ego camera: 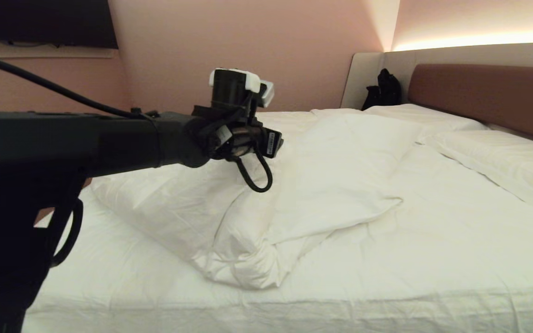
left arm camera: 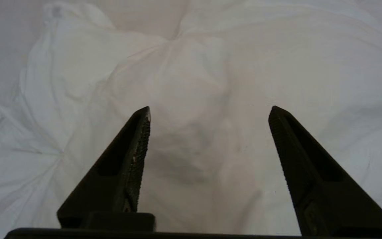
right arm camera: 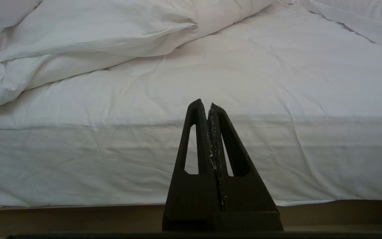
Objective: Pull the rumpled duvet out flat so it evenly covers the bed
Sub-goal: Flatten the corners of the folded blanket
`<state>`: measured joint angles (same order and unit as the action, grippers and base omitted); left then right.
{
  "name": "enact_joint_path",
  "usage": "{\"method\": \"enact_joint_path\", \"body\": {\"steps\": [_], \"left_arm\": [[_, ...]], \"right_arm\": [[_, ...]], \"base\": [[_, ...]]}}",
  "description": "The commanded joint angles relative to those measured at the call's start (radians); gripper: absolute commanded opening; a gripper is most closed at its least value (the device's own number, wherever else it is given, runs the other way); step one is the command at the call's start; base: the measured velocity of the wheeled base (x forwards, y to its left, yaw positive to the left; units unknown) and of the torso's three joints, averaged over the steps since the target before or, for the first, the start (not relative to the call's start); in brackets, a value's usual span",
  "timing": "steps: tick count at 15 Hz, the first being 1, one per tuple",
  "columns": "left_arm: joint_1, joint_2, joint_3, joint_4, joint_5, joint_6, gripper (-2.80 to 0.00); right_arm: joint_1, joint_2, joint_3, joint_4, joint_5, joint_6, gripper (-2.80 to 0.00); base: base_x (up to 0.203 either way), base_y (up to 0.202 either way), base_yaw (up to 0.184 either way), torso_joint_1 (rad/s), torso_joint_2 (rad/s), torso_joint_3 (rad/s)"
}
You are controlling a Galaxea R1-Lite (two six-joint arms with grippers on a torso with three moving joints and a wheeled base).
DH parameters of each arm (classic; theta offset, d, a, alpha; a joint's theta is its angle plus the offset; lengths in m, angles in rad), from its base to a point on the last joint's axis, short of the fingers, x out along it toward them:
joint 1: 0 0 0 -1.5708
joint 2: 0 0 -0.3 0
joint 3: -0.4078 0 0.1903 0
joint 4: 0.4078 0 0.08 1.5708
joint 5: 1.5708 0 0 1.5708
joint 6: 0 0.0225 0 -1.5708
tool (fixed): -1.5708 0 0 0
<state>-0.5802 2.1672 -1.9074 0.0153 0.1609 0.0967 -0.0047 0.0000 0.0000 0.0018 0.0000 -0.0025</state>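
Pink-walled room: our left claw (left arm camera: pixel 209 111), spread wide, hovers with the rumpled white puffy duvet (ego camera: pixel 266 203) at 12 o'clock; right claw (right arm camera: pixel 209 105) clenched.

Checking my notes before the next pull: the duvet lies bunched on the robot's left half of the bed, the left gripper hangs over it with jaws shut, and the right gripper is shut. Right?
One slip: the left gripper is open, not shut. The left wrist view shows its jaws spread apart over the duvet, gripping nothing. The rest stands: the duvet is bunched on the left half of the bed, and the right gripper is shut.
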Motion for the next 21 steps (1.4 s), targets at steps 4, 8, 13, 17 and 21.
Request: {"method": "enact_joint_path", "body": {"steps": [4,8,13,17,21], "left_arm": [[-0.036,0.037,-0.02,0.006,0.039,0.11,0.0],[-0.036,0.1,-0.041,-0.008,0.087,0.197,0.0],[-0.034,0.153,-0.041,-0.057,0.116,0.207,0.0],[-0.012,0.198,-0.047,-0.132,0.175,0.221,0.0],[-0.02,0.203,-0.046,-0.25,0.365,0.296,0.0]], "right_arm": [[0.0,0.002,0.0,0.0,0.0,-0.001,-2.8],[0.0,0.002,0.0,0.0,0.0,-0.001,-2.8],[0.0,0.002,0.0,0.0,0.0,-0.001,-2.8],[0.0,0.002,0.0,0.0,0.0,-0.001,-2.8],[-0.001,0.002,0.0,0.0,0.0,0.0,-2.8]], "base": [[0.0,0.0,0.0,0.0,0.0,0.0],[0.0,0.0,0.0,0.0,0.0,0.0],[0.0,0.0,0.0,0.0,0.0,0.0],[0.0,0.0,0.0,0.0,0.0,0.0],[0.0,0.0,0.0,0.0,0.0,0.0]]}}
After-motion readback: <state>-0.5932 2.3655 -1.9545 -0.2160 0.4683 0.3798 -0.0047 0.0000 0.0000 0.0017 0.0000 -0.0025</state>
